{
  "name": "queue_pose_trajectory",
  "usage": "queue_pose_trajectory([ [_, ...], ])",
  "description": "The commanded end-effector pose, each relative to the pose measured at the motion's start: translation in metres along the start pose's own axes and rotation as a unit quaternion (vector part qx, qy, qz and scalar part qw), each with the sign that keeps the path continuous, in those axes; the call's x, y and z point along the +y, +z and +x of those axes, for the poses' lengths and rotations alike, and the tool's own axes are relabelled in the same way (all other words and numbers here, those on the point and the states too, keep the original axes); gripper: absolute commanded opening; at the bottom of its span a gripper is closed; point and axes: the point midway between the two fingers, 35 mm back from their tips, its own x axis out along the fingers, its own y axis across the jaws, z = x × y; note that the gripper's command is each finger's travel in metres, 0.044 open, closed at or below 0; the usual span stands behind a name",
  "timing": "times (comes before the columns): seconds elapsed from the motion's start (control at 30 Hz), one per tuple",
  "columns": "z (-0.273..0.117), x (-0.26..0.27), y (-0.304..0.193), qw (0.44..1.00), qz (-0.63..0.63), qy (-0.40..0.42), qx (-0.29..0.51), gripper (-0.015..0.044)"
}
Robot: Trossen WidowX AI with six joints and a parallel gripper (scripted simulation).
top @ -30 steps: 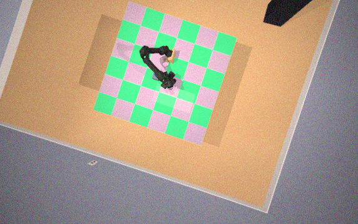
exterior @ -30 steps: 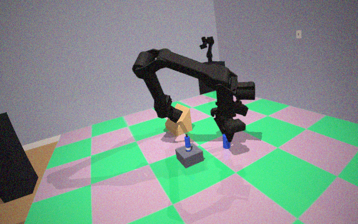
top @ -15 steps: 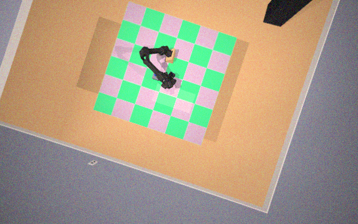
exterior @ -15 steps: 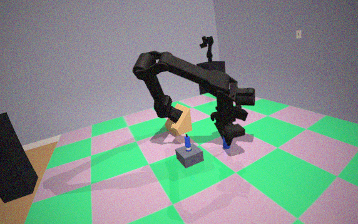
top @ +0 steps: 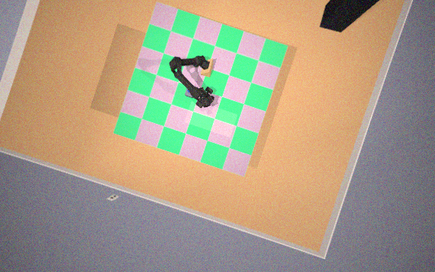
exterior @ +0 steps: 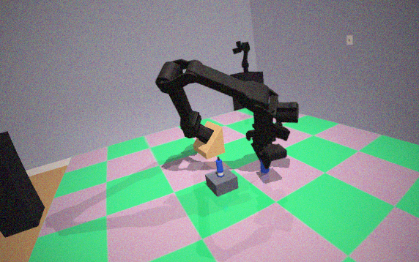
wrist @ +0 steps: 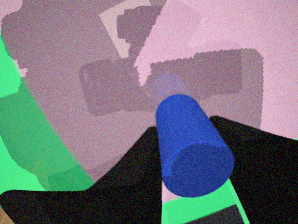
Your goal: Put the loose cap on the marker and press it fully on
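Observation:
The blue cap (exterior: 264,170) (wrist: 200,170) stands upright on a pink square of the table. My gripper (exterior: 266,165) (wrist: 184,129) points down over it and is shut on it, with one black finger on each side. The blue marker (exterior: 220,167) stands upright in the grey holder block (exterior: 222,184), its dark tip up and bare. The block's dark top (wrist: 220,216) shows at the bottom edge of the wrist view. In the top view the arm hides the cap and marker.
A tan wedge-shaped block (top: 210,69) (exterior: 216,145) stands by the arm's base, behind the holder in the exterior view. A large black object (top: 344,14) (exterior: 16,186) stands off the table. The dark shape behind the arm is part of the arm itself.

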Motion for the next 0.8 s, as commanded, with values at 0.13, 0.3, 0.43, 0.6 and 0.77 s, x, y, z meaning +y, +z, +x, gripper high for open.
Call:
queue_pose_trajectory([
  [0.13,-0.024,-0.001,0.003,1.000,0.001,-0.002,-0.003,0.0000],
  [0.3,-0.039,-0.001,0.002,1.000,0.001,-0.002,-0.003,0.0000],
  [0.43,-0.052,0.000,0.002,1.000,0.001,-0.002,-0.003,0.0000],
  [0.6,-0.057,0.000,0.001,1.000,0.001,-0.001,-0.003,0.0000],
  [0.77,-0.063,-0.004,-0.012,1.000,0.007,0.002,-0.006,0.0000],
])
